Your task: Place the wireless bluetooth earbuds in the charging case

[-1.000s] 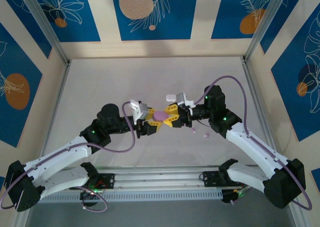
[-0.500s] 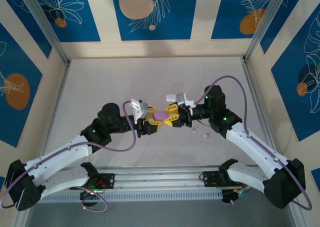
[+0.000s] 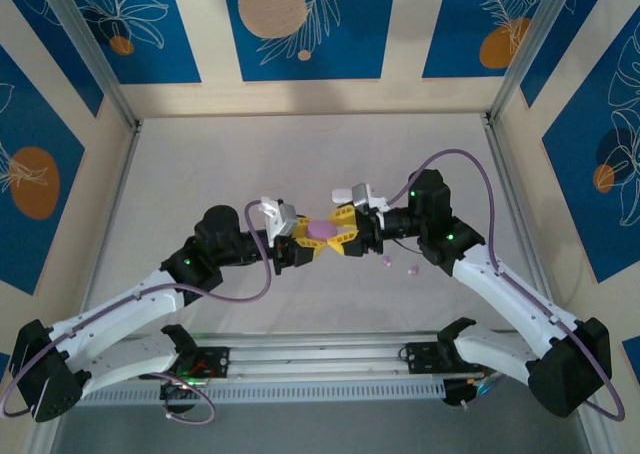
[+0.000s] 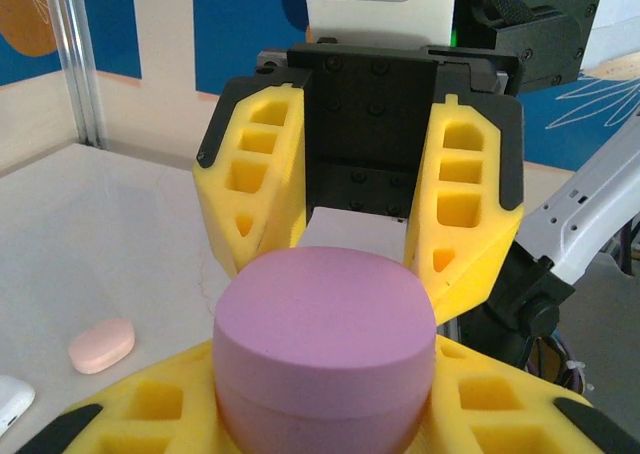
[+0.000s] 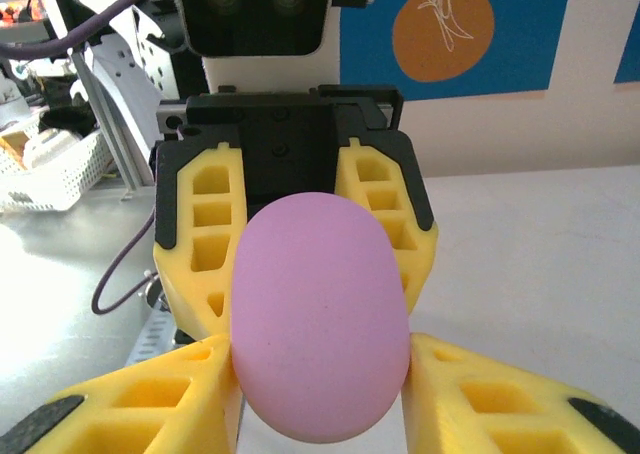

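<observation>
Earbuds (image 3: pixel 386 262) lie loose on the table (image 3: pixel 200 174) just right of centre, beside the right arm (clearly the nearer one). Mid-table, the left gripper (image 3: pixel 305 240) clamps the charging case (image 3: pixel 321 231), a smooth matte lilac pebble with a lid seam. The right gripper (image 3: pixel 341 231) flanks its far end; whether it grips, I cannot tell.
</observation>
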Tool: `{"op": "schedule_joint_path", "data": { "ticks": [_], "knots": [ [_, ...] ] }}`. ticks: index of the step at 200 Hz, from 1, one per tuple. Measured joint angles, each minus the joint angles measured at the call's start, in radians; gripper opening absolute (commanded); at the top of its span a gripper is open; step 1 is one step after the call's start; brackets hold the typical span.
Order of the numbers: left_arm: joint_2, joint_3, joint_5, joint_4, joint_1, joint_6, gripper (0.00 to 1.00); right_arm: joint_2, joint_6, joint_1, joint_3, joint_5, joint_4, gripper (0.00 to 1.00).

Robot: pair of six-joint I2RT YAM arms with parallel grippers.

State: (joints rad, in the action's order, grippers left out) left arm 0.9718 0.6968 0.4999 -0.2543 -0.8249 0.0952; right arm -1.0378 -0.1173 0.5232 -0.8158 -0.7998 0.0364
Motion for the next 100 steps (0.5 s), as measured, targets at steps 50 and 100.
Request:
{"op": "schedule_joint_path", "data": {
  "ticks": [50, 100],
  "knots": [
    [0.000, 0.000, -0.011, 0.000, 0.000, 0.003, 0.28, 0.000, 0.107, -0.017, -0.012, 0.007, -0.027, 0.49],
    [-0.001, 0.000, 0.032, 0.006, -0.006, 0.004, 0.28, -0.002, 0.134, -0.033, -0.049, 0.066, -0.031, 0.50]
  ]
}}
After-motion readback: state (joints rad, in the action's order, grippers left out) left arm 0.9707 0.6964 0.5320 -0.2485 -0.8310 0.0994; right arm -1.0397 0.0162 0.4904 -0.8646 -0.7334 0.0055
